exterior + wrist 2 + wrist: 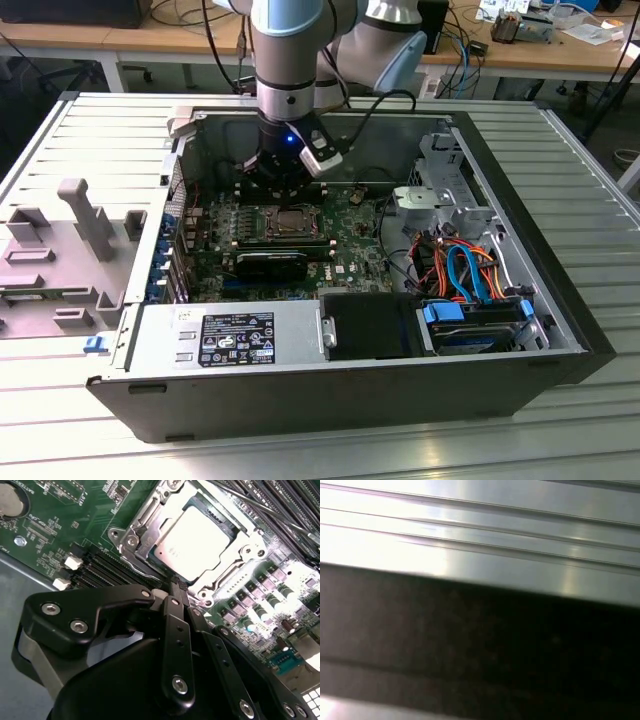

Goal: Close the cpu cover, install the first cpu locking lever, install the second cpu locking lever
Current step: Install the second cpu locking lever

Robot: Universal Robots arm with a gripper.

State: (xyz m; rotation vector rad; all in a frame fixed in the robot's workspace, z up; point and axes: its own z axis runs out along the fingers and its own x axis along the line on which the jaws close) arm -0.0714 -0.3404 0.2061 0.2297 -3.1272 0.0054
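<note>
Gripper pressed together, tip at edge of cpu cover, which seems lying flat.

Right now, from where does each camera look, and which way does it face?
Exterior view: off the arm, above the open computer case, looking down at the green board; arm and hand show.
Second wrist view: on the arm, facing the cpu cover; the hand shows.
First wrist view: on the arm, facing ribbed metal.
Shared: exterior and second wrist views both show the cpu cover.
</note>
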